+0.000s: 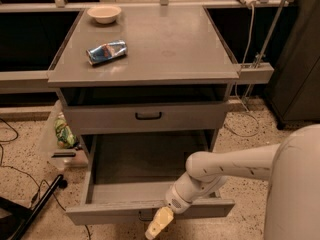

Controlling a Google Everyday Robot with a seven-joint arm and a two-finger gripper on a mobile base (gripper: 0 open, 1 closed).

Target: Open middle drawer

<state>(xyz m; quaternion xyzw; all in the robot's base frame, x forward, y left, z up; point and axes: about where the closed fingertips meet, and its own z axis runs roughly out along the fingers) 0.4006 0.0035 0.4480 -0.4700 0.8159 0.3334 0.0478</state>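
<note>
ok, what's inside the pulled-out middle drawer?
Only bare grey floor shows inside the middle drawer. The arm covers its front right corner, so that part is unseen. The gripper hangs outside, by the front panel.

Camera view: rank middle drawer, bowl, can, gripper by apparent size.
1. middle drawer, by far.
2. can, bowl, gripper at the drawer's front lip: look alike; gripper is nearest camera, so unranked.

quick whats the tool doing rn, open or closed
tool: cannot be told; it hangs just in front of the front panel of the pulled-out middle drawer.
</note>
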